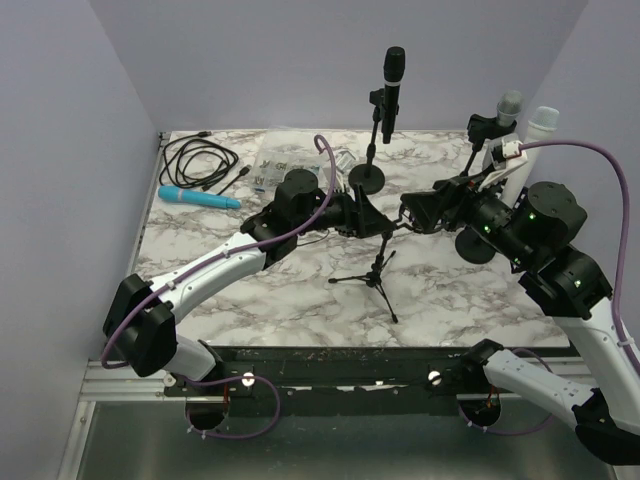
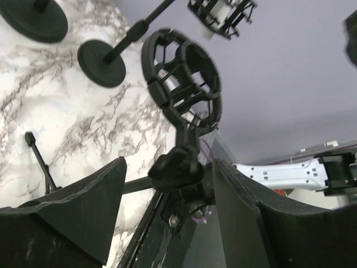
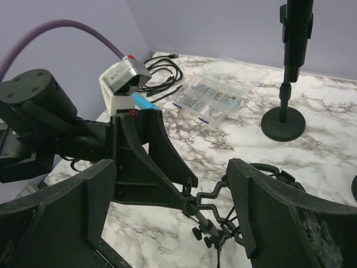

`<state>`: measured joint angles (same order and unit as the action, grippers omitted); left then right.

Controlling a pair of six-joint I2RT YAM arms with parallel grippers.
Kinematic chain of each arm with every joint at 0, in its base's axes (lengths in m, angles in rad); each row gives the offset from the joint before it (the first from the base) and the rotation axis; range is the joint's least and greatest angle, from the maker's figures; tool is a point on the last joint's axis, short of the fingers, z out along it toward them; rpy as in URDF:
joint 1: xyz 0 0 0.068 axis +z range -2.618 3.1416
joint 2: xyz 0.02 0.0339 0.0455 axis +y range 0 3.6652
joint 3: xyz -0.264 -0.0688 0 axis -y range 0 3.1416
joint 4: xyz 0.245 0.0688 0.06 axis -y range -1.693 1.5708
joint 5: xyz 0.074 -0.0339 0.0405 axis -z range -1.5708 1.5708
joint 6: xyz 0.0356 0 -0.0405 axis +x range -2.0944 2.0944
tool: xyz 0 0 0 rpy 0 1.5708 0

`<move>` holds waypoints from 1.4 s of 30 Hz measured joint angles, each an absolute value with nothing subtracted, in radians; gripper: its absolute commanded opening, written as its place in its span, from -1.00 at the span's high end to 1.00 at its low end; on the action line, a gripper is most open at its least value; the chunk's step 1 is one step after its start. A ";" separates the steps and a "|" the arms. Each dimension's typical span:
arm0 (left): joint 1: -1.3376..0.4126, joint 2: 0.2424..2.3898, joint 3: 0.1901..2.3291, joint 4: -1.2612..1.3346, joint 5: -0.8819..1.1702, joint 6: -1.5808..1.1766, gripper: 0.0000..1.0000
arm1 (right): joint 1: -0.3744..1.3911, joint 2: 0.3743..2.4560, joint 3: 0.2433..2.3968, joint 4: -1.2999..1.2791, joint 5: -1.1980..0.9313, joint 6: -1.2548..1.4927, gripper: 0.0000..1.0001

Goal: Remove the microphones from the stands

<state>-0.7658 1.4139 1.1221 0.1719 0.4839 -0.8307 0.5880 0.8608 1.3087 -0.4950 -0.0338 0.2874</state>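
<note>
While left gripper and right gripper gape open around the stand, marble table meets lilac walls. Overhead, arms hide the stand's top.

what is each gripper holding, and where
Left gripper straddles the tripod stand just below its shock mount; a firm clamp cannot be told. Right gripper holds nothing.
</note>
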 measured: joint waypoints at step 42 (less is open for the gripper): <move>-0.748 1.220 0.958 0.062 0.490 -0.743 -0.58 | 0.588 1.066 1.345 -0.495 0.172 0.236 -0.80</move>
<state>-0.7475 1.2201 0.9581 0.0620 0.4904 -0.7429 0.5880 1.0657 1.3445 -0.4946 0.1719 0.2363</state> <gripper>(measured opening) 0.781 0.898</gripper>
